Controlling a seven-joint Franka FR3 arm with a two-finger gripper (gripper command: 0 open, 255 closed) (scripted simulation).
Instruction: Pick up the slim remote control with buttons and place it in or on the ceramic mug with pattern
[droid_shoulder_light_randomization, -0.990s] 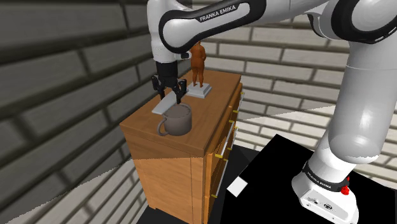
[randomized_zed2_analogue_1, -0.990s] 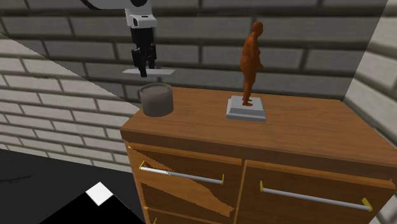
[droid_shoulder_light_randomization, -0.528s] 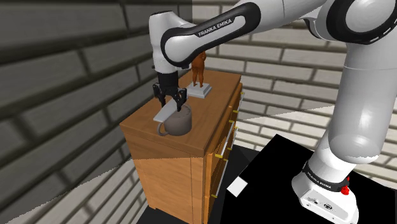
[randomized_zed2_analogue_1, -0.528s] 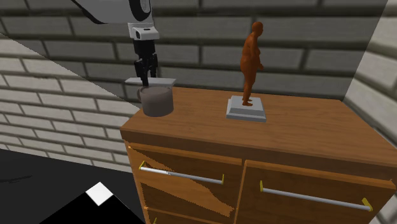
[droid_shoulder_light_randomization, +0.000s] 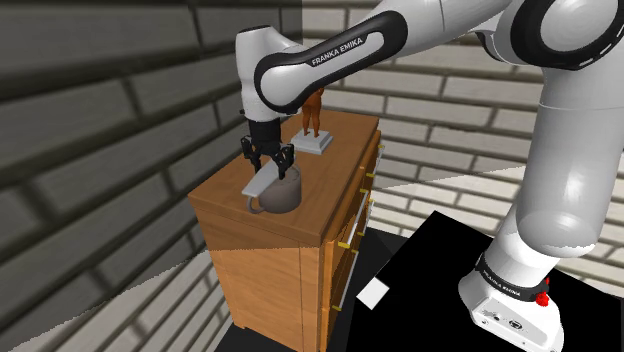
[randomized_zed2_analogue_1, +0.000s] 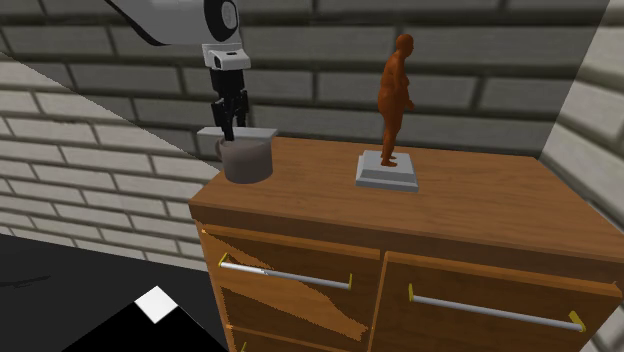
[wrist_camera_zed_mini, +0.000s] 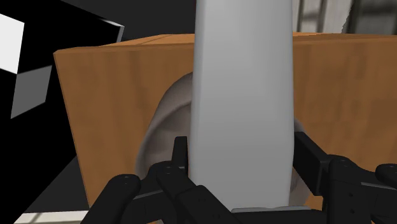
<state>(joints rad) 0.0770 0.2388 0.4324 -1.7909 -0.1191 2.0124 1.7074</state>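
Observation:
A slim grey remote (droid_shoulder_light_randomization: 261, 180) is clasped in my black gripper (droid_shoulder_light_randomization: 268, 164), which is shut on it. The remote lies flat across the rim of a grey mug (droid_shoulder_light_randomization: 281, 195) at the near-left corner of a wooden dresser top (droid_shoulder_light_randomization: 343, 137). In the second exterior view the remote (randomized_zed2_analogue_1: 240, 132) rests level on the mug (randomized_zed2_analogue_1: 246, 161), with the gripper (randomized_zed2_analogue_1: 227, 124) straight above. In the wrist view the remote (wrist_camera_zed_mini: 245, 95) runs out between the fingers (wrist_camera_zed_mini: 180, 153), covering most of the mug (wrist_camera_zed_mini: 167, 124) beneath. No buttons or pattern can be made out.
A brown figurine (droid_shoulder_light_randomization: 313, 98) on a grey base stands further back on the dresser, seen also as the figurine (randomized_zed2_analogue_1: 396, 92) to the mug's right. Brick walls close in behind. A small white square (droid_shoulder_light_randomization: 373, 293) lies on the black floor beside the dresser.
The gripper has come down with the remote, from a little above the mug to the level of its rim. Mug and figurine have not moved.

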